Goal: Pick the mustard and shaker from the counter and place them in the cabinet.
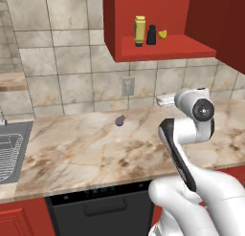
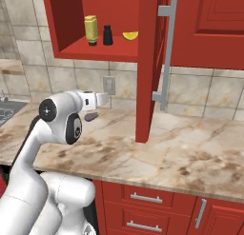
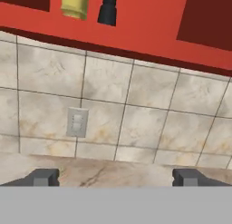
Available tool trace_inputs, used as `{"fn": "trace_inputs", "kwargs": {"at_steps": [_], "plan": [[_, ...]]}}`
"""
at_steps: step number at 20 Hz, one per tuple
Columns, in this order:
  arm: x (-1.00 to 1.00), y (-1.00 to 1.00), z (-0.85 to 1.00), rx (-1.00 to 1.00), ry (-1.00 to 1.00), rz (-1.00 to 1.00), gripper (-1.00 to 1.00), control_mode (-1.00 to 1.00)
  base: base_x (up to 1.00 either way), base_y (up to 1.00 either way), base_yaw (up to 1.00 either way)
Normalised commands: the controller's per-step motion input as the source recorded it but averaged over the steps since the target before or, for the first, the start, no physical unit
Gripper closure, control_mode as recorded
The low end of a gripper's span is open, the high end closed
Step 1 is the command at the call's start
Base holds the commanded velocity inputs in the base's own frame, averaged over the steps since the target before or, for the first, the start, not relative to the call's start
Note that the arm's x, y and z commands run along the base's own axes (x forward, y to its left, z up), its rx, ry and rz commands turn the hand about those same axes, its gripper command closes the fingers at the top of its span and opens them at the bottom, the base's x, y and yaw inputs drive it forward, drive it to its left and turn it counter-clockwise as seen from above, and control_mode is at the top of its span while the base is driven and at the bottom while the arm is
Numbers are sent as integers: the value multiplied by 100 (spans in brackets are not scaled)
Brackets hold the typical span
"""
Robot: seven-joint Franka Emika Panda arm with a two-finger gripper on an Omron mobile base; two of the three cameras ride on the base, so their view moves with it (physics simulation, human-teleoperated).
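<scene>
mustard (image 1: 139, 30): upside down on the open shelf niche of the cabinet (image 1: 165, 51), toward the left of the shelf. Yellow body, narrower cap at the bottom.
shaker (image 1: 151, 35): black, upright, just to the right of the mustard on the same shelf. From the right base view there's a narrow gap between the two; can't tell for sure whether they touch.
lemon wedge (image 1: 162, 34): small yellow piece on the shelf, just right of the shaker, close to it.
cabinet: glossy red, shelf niche open at the bottom, door (image 2: 151, 63) swung out toward the room with its long metal handle (image 2: 164, 53) visible in the right base view.
pincer (image 3: 115, 177): fingers wide apart, nothing between them. Sits low over the desk, below the shelf, aimed at the tiled backsplash.
fingertips (image 3: 44, 177): dark grey, one at each side of the lower hand view, both clear of any object.
desk (image 1: 95, 149): beige-brown veined marble, thick pale edge. Neither task item on it.
eggplant (image 1: 120, 120): small purple thing lying on the desk near the wall, below the wall outlet, well apart from the shelf items.
wall outlet (image 3: 77, 122): on the tile, straight ahead of the pincer, below the cabinet.
sink (image 1: 12, 151): metal basin at the far left of the desk, well away from the arm.
drawers (image 2: 143, 205): red, under the desk edge at right.
</scene>
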Motion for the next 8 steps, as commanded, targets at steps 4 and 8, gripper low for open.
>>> {"fn": "trace_inputs", "kwargs": {"at_steps": [4,8], "plan": [[-24,-12,-19,0,4,-3,-100,-100,0,0,0],[0,-4,0,2,0,0,-100,-100,0,0,0]]}}
